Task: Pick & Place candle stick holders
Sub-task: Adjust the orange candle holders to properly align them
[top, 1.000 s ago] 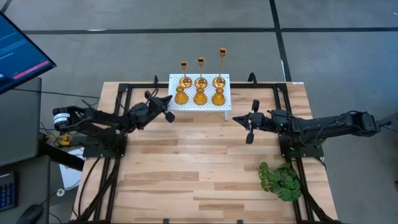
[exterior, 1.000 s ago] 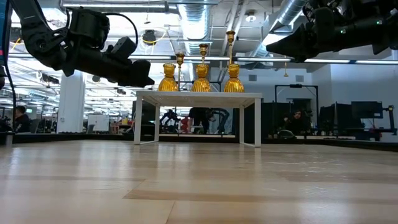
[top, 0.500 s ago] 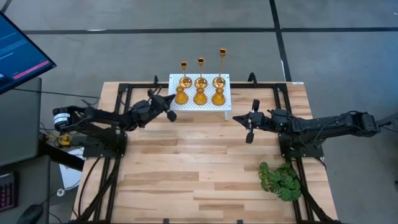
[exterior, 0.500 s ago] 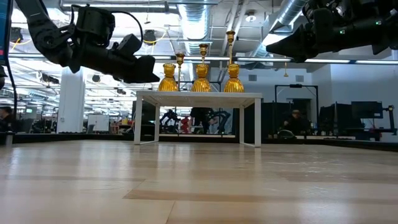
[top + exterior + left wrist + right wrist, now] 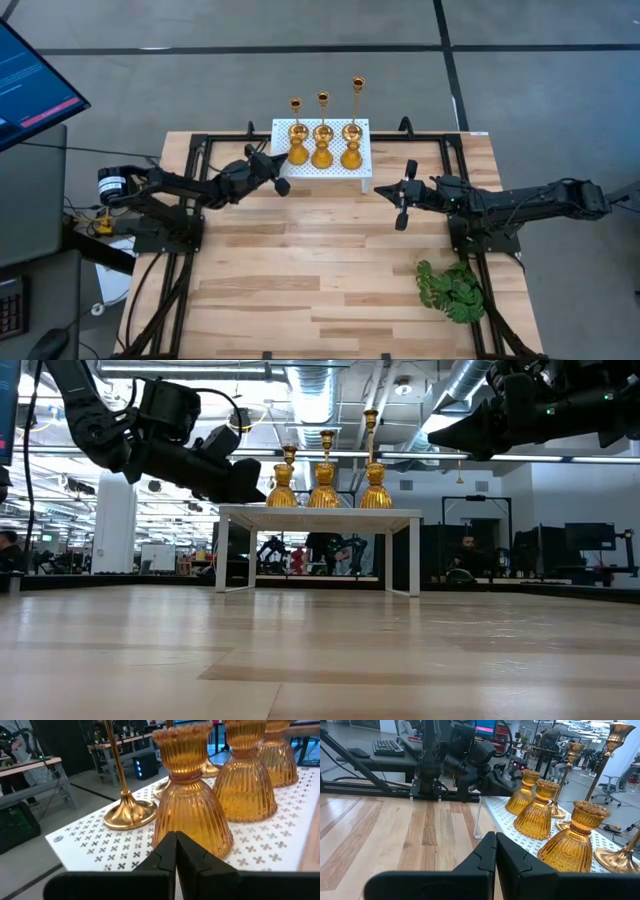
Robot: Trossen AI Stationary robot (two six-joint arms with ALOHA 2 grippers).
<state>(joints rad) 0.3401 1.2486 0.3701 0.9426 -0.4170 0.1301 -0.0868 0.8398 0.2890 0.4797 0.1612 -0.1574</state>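
Observation:
Six gold candle stick holders stand on a white perforated stand [image 5: 335, 172] at the table's far edge. Three squat ribbed ones [image 5: 322, 155] form the near row, and three slim sticks [image 5: 323, 100] on round bases form the far row. My left gripper [image 5: 284, 163] is shut, level, its tips right at the left squat holder [image 5: 192, 815], above the stand's near left corner. My right gripper [image 5: 382, 192] is shut and empty, in the air to the right of the stand, pointing toward it [image 5: 496, 840]. My left gripper's shut fingertips [image 5: 176, 840] come level from the table's left near side at the lower body [image 5: 165, 820] of the left squat holder. I cannot tell whether they touch it. The holder stands upright on its base on the stand.
A green leafy plant [image 5: 452, 290] lies at the table's near right. A black frame [image 5: 200, 150] runs along the table's edges under both arms. A monitor [image 5: 30, 85] stands off the table's left side. The wooden table in front of the stand [image 5: 320, 260] is bare.
My left gripper has gone toward the table's far right, up to the white stand and the left squat holder, staying shut.

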